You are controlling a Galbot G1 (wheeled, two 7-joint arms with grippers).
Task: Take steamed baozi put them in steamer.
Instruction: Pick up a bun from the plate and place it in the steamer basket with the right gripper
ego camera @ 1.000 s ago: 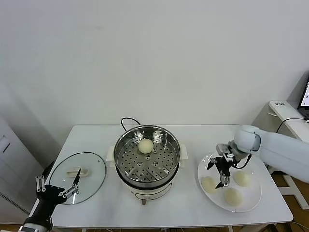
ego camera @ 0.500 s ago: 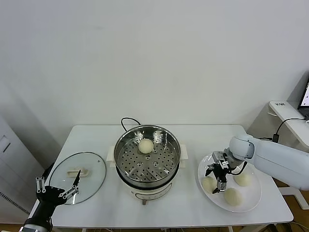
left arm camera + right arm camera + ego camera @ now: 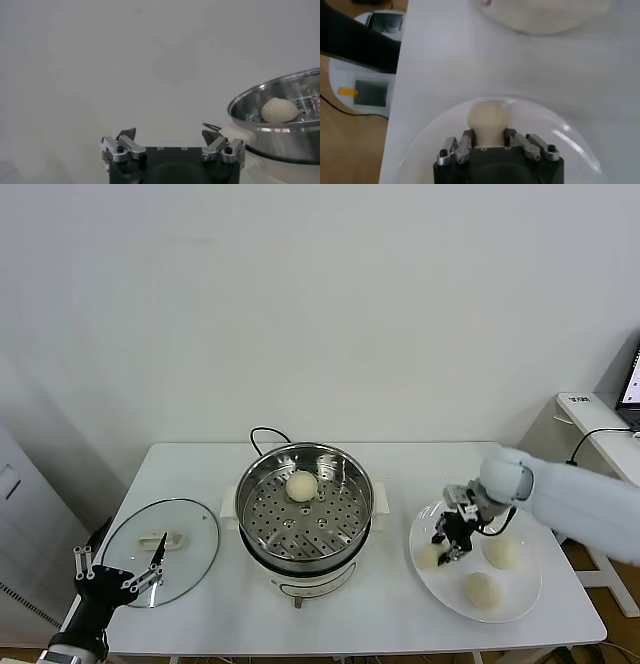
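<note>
One baozi (image 3: 488,118) sits clamped between right gripper (image 3: 488,142) jaws above plate (image 3: 560,131).

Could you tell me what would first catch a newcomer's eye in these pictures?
Most striking is the shiny steamer at the middle of the white table, with one baozi on its perforated tray. To its right, the right gripper closes on a bun on the white plate, where two more buns lie. At the far left, the left gripper hangs open beside the glass lid.
</note>
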